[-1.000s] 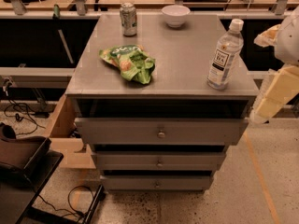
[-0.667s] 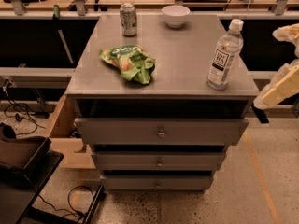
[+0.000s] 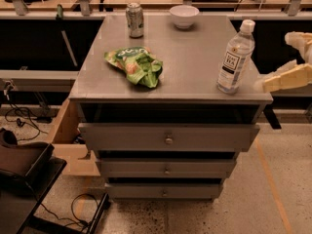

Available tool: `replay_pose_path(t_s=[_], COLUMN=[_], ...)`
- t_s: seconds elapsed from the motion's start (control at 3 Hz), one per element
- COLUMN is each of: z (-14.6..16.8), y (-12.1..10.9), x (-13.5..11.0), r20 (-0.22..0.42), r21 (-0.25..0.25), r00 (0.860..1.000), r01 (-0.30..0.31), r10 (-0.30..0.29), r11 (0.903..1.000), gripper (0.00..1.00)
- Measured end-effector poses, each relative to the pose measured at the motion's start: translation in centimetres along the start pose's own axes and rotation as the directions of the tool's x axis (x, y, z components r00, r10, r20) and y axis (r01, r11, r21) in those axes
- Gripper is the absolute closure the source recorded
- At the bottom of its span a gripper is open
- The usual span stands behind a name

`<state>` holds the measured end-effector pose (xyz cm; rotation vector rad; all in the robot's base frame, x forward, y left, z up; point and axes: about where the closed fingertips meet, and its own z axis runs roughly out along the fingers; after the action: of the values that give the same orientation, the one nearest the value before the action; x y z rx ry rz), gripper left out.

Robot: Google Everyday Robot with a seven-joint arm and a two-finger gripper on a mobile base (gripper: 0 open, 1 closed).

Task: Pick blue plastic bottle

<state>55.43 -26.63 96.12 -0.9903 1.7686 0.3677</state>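
The blue plastic bottle (image 3: 236,56) stands upright near the right front corner of the grey cabinet top (image 3: 195,62). It is clear, with a white cap, a white label with dark lettering and a bluish lower part. My gripper (image 3: 278,61) comes in from the right edge of the camera view, level with the bottle's lower half and a little to its right, not touching it. Its two cream fingers (image 3: 287,77) are spread apart with nothing between them.
A metal can (image 3: 135,19) and a white bowl (image 3: 184,16) stand at the back of the top. A green snack bag (image 3: 136,65) lies left of centre. Drawers (image 3: 168,139) sit slightly open below. Cables and a wooden box are on the floor at left, and a dark case is on a black stand there.
My gripper has moved closer to the bottle at about the same height and its fingers now point left toward the bottle. The bottle has not moved.
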Motion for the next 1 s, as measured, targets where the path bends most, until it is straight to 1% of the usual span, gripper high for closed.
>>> replay_pose_path(t_s=[0.33,0.67,1.0], z=[1.6,1.6,2.6], y=[-0.9,-0.9,-1.0], x=[0.6,0.6,0.8], r20=[0.142,0.142,0.163], r21=[-0.045,-0.046,-0.066], r00=[0.982,0.982,0.978], r01=[-0.115,-0.115,-0.123], r10=[0.120,0.120,0.132], r11=[0.9923,0.9923,0.9903], gripper=[0.00,0.00,0.00])
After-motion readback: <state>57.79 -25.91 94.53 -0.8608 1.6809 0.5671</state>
